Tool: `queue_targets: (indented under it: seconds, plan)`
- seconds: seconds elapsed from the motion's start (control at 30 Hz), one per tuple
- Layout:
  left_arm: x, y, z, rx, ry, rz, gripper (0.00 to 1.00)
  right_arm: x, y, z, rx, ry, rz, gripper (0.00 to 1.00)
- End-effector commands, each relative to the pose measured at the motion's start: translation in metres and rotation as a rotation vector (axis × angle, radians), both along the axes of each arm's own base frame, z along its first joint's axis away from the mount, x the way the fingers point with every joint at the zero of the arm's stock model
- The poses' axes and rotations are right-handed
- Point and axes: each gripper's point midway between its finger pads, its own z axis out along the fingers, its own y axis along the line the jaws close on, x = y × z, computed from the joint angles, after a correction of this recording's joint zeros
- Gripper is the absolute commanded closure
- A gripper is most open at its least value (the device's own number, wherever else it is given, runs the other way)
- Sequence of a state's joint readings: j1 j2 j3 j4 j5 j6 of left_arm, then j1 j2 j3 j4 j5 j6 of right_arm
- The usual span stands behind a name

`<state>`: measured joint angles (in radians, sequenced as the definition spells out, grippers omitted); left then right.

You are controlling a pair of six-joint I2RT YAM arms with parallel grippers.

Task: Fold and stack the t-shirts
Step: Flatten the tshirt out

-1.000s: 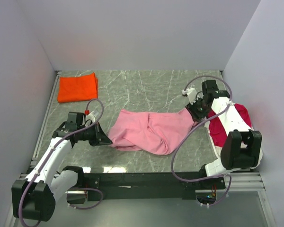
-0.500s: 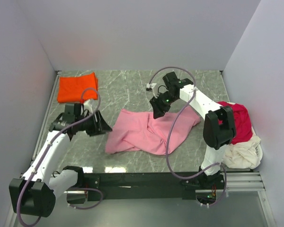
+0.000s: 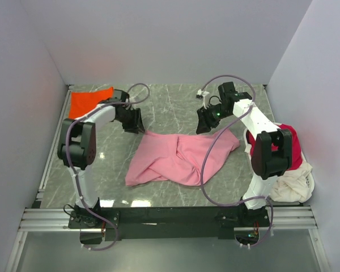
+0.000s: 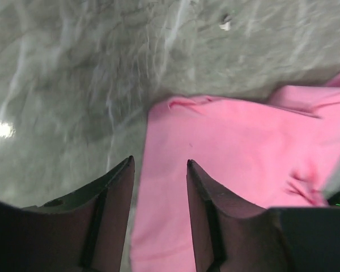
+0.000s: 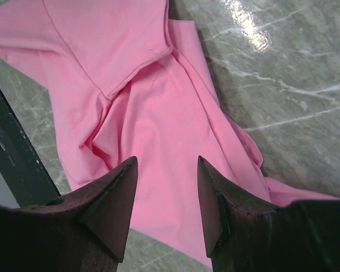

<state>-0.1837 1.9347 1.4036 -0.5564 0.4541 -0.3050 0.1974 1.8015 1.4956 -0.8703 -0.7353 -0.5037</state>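
Note:
A light pink t-shirt (image 3: 178, 157) lies crumpled in the middle of the table; it also shows in the left wrist view (image 4: 238, 153) and the right wrist view (image 5: 136, 96). My left gripper (image 3: 137, 126) is open and empty, hovering at the shirt's far left corner. My right gripper (image 3: 204, 124) is open and empty above the shirt's far right part. A bright orange-red folded t-shirt (image 3: 88, 101) lies at the far left corner. A crimson t-shirt (image 3: 293, 148) and a cream one (image 3: 293, 184) are piled at the right edge.
The marble table (image 3: 170, 107) is walled in by white panels at the back and both sides. A black rail (image 3: 170, 215) runs along the near edge. Cables loop off both arms over the table.
My left arm has swung far forward and right, from the near left to the shirt's far left corner. My right gripper has moved left and back. The pink shirt is spread a little wider.

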Motion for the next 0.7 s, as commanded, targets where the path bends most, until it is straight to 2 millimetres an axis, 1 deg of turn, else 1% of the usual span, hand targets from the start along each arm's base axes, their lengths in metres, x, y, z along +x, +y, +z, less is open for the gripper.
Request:
queue_targets:
  seconds: [0.0,0.03,0.13,0.2,0.23,0.3,0.33,0.37,0.4,0.43,0.47,0.5,0.67]
  plan:
    - [0.006,-0.014,-0.004,0.131,-0.08,-0.144,0.53,-0.008,0.007,0.019,0.052,-0.04,0.044,0.46]
    - [0.006,-0.016,-0.013,0.153,-0.079,-0.164,0.54,-0.01,0.007,0.019,0.057,-0.037,0.051,0.46]
    - [0.005,-0.02,-0.022,0.218,-0.11,-0.233,0.54,-0.011,0.007,0.02,0.06,-0.037,0.055,0.46]
    - [0.007,-0.021,-0.025,0.255,-0.133,-0.274,0.54,-0.011,0.006,0.02,0.066,-0.037,0.054,0.46]
    - [0.008,-0.017,-0.03,0.287,-0.127,-0.274,0.54,-0.012,0.005,0.021,0.067,-0.036,0.056,0.46]
    - [0.014,-0.015,-0.032,0.321,-0.137,-0.272,0.54,-0.012,0.004,0.021,0.074,-0.029,0.055,0.46]
    - [0.016,-0.01,-0.038,0.358,-0.127,-0.265,0.54,-0.013,0.005,0.02,0.076,-0.025,0.057,0.46]
    - [0.017,-0.007,-0.041,0.389,-0.121,-0.258,0.54,-0.012,0.004,0.021,0.079,-0.026,0.055,0.46]
    - [0.022,-0.007,-0.04,0.411,-0.131,-0.26,0.54,-0.013,0.003,0.022,0.081,-0.027,0.052,0.46]
    - [0.022,-0.007,-0.045,0.431,-0.122,-0.264,0.53,-0.012,0.002,0.022,0.082,-0.03,0.048,0.46]
    - [0.023,-0.002,-0.046,0.465,-0.121,-0.255,0.54,-0.011,0.001,0.023,0.085,-0.031,0.046,0.46]
    - [0.025,-0.006,-0.045,0.469,-0.129,-0.26,0.54,-0.012,0.001,0.024,0.09,-0.03,0.044,0.46]
    - [0.026,-0.017,-0.052,0.483,-0.126,-0.283,0.54,-0.011,-0.001,0.021,0.09,-0.021,0.042,0.46]
